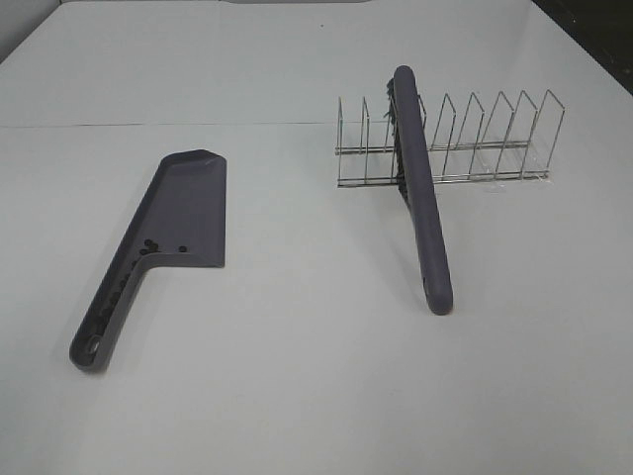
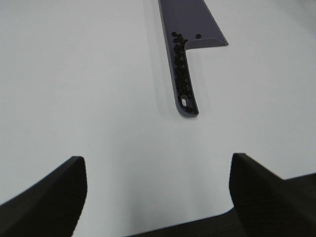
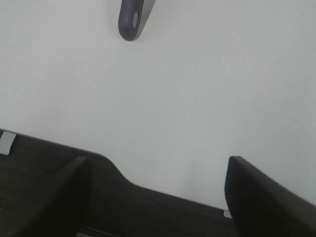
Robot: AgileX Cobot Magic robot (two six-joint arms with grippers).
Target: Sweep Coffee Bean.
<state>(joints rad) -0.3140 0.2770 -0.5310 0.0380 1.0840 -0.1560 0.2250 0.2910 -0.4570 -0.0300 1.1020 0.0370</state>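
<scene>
Beans (image 1: 127,280) sit inside the grey-purple dustpan (image 1: 188,203), most of them lined up along the hollow handle channel, a few loose ones at the corner where the handle meets the flat pan. Left wrist view shows the same: dark ovals (image 2: 179,66) packed down the handle (image 2: 183,84) nearly to the hanging hole at its end, with one bean apart on the pan floor.

Dustpan lies flat on the white bench (image 1: 297,376), left side of the exterior view, handle end toward the camera.

Brush (image 1: 420,188) on the right side, tilted: its head end propped in the wire rack (image 1: 445,143), its handle tip resting on the bench nearer the camera. Black bristles just visible at the rack. Right wrist view catches only the rounded handle tip (image 3: 132,19) with its hole.

Left gripper (image 2: 158,190): fingers spread wide, nothing between them, hanging over bare bench, well apart from the dustpan handle.

Right gripper (image 3: 158,190): fingers likewise wide, nothing between them, near the bench edge, well apart from the brush tip.
</scene>
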